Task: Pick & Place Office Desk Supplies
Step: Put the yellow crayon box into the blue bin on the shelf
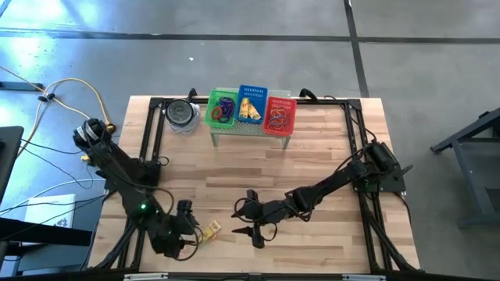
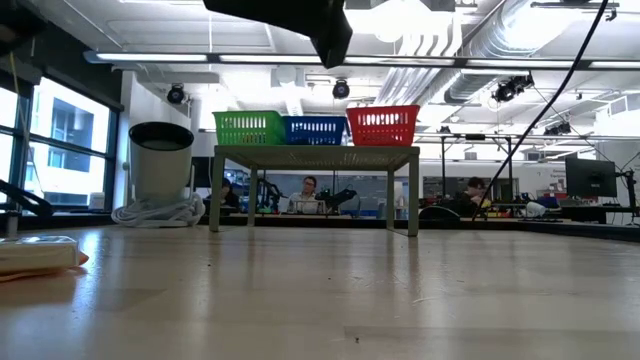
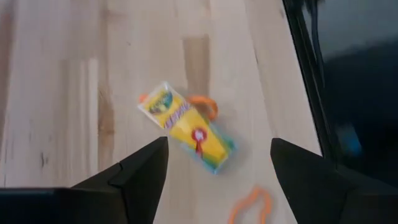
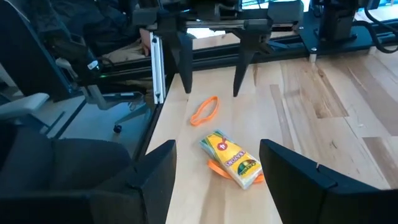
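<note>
The yellow crayon pack [image 3: 186,127] lies flat on the tabletop [image 1: 258,176] near its front left edge, just ahead of the left claw [image 3: 217,168], whose fingers stand spread and released, grasping nothing. The pack is oblong, yellow with printed labelling, and rests partly on an orange band loop [image 3: 205,104]; a second orange loop [image 3: 252,205] lies just beside it. The right claw [image 4: 214,165] hovers near, fingers parted, empty.
</note>
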